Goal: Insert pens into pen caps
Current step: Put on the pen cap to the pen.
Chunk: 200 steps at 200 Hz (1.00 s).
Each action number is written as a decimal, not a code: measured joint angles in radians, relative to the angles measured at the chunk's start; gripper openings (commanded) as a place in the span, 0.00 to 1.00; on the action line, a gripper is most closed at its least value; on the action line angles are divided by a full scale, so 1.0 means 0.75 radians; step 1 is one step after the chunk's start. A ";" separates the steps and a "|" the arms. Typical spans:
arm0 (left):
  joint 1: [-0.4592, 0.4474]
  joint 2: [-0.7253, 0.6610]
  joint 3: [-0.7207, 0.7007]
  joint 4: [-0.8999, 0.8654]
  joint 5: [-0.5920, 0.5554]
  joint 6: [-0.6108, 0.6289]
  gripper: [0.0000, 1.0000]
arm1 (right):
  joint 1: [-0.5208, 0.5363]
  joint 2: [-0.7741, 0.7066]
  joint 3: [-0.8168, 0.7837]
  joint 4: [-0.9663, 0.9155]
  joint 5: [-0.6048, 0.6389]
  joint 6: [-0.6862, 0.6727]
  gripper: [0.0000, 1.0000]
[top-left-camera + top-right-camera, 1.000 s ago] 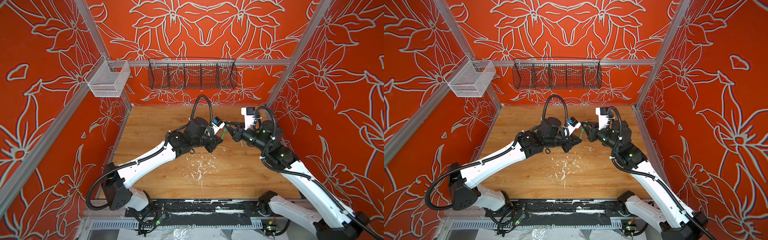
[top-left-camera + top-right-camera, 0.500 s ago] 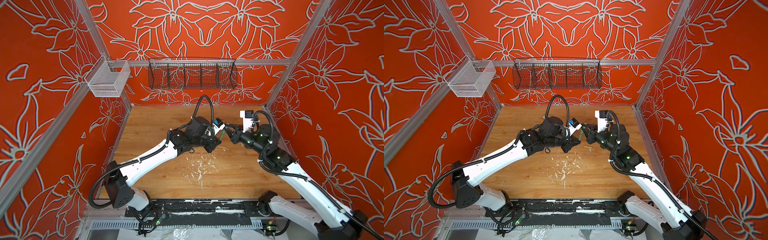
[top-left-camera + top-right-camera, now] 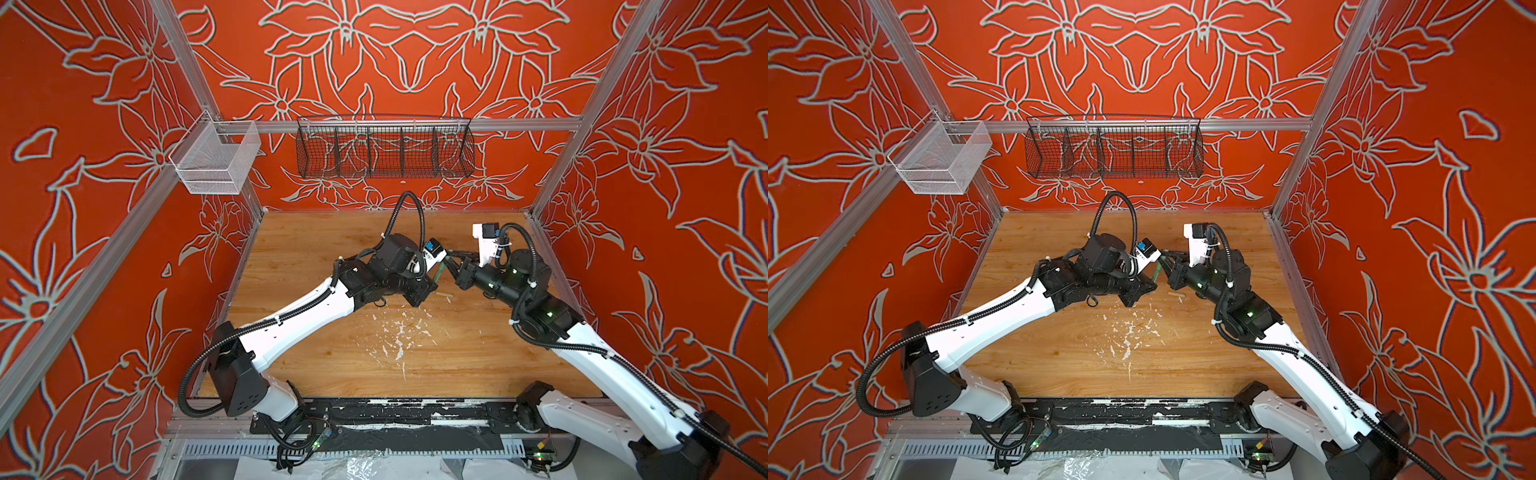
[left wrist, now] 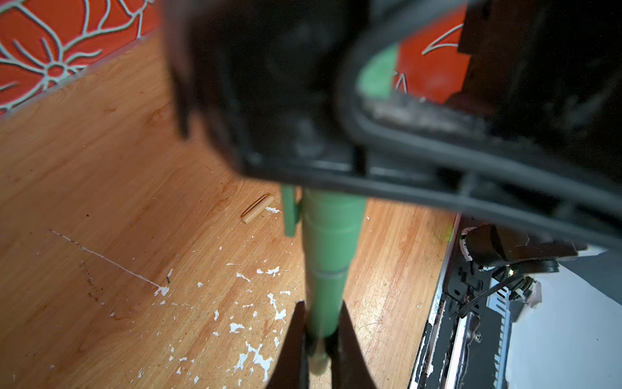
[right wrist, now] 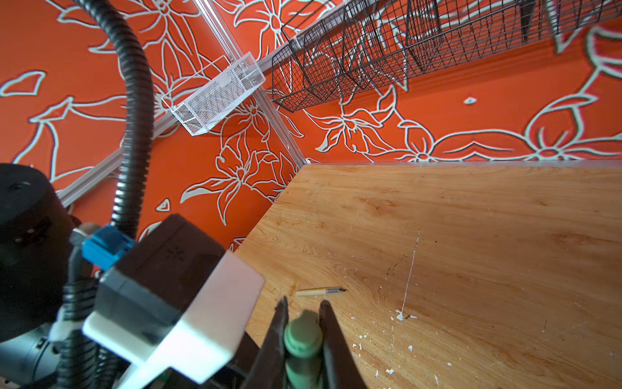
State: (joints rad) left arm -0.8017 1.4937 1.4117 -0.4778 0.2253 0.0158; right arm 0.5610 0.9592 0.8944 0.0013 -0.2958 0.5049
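Both grippers clenched. L gripper (image 4: 322,306) pinches green pen (image 4: 327,286) near its back end; R gripper (image 5: 304,315) squeezes green cap (image 5: 303,336). Pen & cap meet end to end mid-air btwn the arms, above table (image 3: 353,361); pen's front looks seated in cap mouth. Tan cap (image 4: 257,208) lies flat on wood nearby. Tan pen (image 5: 321,291) lies flat too, near R fingertips. White flecks (image 3: 399,336) scattered mid-table.

A black wire basket (image 3: 384,149) and white mesh basket (image 3: 216,162) hang above the wooden table (image 3: 353,357)
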 measured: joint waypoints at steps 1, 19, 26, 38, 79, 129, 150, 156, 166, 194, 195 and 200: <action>0.000 0.000 0.000 0.001 0.000 0.000 0.00 | 0.000 0.000 0.001 -0.001 0.000 0.000 0.00; 0.000 -0.003 0.000 0.000 0.001 0.005 0.00 | 0.002 -0.003 0.002 -0.006 0.001 0.000 0.00; 0.000 -0.003 0.000 -0.001 0.003 0.005 0.00 | 0.003 -0.005 0.004 -0.010 0.002 -0.001 0.00; 0.000 -0.004 0.000 0.004 0.010 0.006 0.00 | 0.003 -0.013 0.006 -0.017 0.006 -0.001 0.00; 0.005 -0.029 0.000 0.016 0.011 0.005 0.00 | 0.009 -0.003 0.005 0.037 0.003 0.017 0.00; 0.009 -0.031 0.000 0.030 0.042 -0.002 0.00 | 0.020 -0.032 0.001 0.043 0.028 0.017 0.00; 0.009 -0.033 0.000 0.051 0.067 -0.007 0.00 | 0.020 -0.035 -0.004 0.055 0.037 0.018 0.00; 0.009 -0.033 0.000 0.051 0.070 -0.010 0.00 | 0.020 -0.033 -0.008 0.060 0.037 0.019 0.00; 0.009 -0.033 0.000 0.051 0.075 -0.014 0.00 | 0.020 -0.032 -0.013 0.065 0.036 0.021 0.00; 0.012 -0.033 0.000 0.051 0.080 -0.017 0.00 | 0.020 -0.033 -0.024 0.090 0.037 0.027 0.00; 0.012 -0.033 0.000 0.051 0.081 -0.017 0.00 | 0.020 -0.033 -0.024 0.089 0.037 0.027 0.00; 0.012 -0.033 0.000 0.051 0.082 -0.017 0.00 | 0.020 -0.034 -0.024 0.089 0.038 0.027 0.00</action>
State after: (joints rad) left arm -0.7925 1.4689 1.4117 -0.4397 0.2867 0.0029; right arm 0.5762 0.9340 0.8761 0.0681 -0.2676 0.5255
